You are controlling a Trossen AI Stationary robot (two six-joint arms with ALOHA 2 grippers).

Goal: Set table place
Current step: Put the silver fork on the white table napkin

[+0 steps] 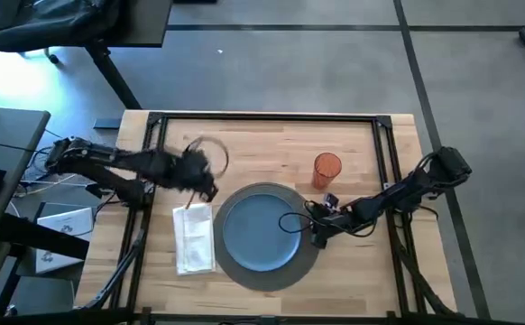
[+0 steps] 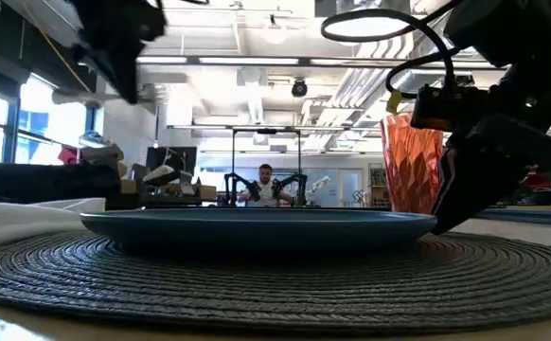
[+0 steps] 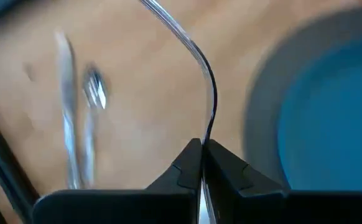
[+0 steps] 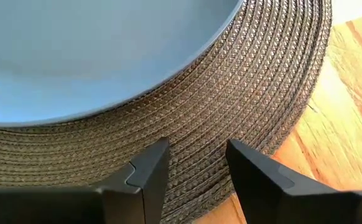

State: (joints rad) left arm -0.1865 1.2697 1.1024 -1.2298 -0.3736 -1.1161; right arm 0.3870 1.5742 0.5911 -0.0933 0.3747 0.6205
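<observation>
Right pincer [image 4: 196,165] hangs parted just over the placemat's [image 4: 255,93] right edge, beside the blue plate [image 4: 94,50]. Left pincer [image 3: 203,163], clenched on a thin utensil handle [image 3: 209,99], hovers over the worktop [image 1: 271,140] left of the placemat.

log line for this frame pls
stage: utensils pending | left pincer: shut on fork, above table | right pincer: open, over placemat rim | plate: on placemat | napkin: left of plate
</observation>
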